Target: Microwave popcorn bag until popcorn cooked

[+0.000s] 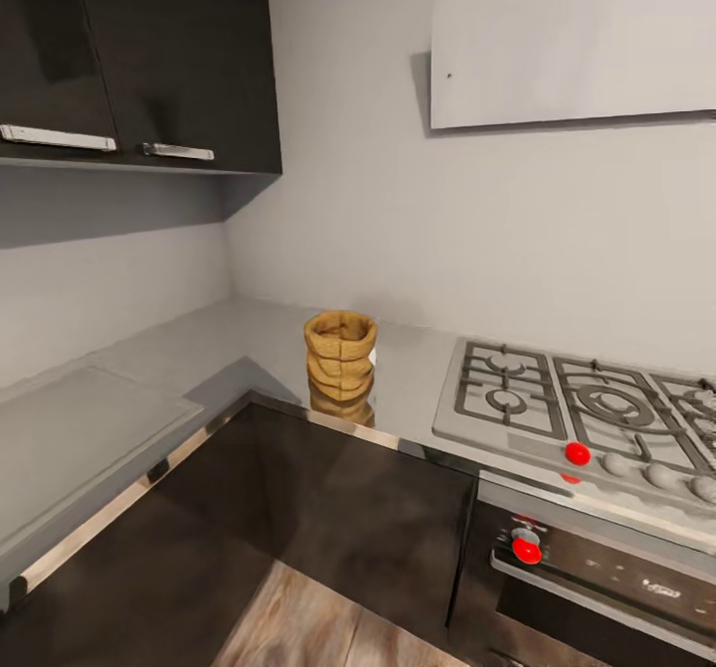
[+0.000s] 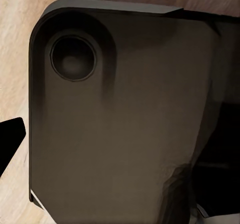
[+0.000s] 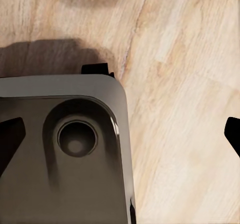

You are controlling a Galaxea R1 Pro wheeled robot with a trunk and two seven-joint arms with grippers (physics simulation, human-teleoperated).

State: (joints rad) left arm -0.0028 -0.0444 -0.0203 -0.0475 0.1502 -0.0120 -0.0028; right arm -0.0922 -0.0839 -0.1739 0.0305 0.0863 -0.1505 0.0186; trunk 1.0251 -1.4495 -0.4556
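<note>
The popcorn bag (image 1: 340, 352), a small tan-yellow sack with ringed folds and a round open mouth, stands upright on the grey countertop (image 1: 249, 334) near the inner corner, close to the front edge. The microwave is out of view. In the left wrist view, my left gripper (image 2: 120, 144) hangs over the robot's dark base, with one black fingertip (image 2: 10, 139) at the picture's edge. My right gripper (image 3: 120, 139) is open over the wooden floor, its fingertips (image 3: 10, 139) far apart and nothing between them. Both grippers are well away from the bag.
A steel gas hob (image 1: 587, 409) with red knobs lies on the worktop right of the bag, above a built-in black oven (image 1: 597, 578). Dark wall cabinets (image 1: 139, 61) hang at upper left and a pale hood (image 1: 572, 41) at upper right. Dark base cabinets (image 1: 358, 518) front the corner.
</note>
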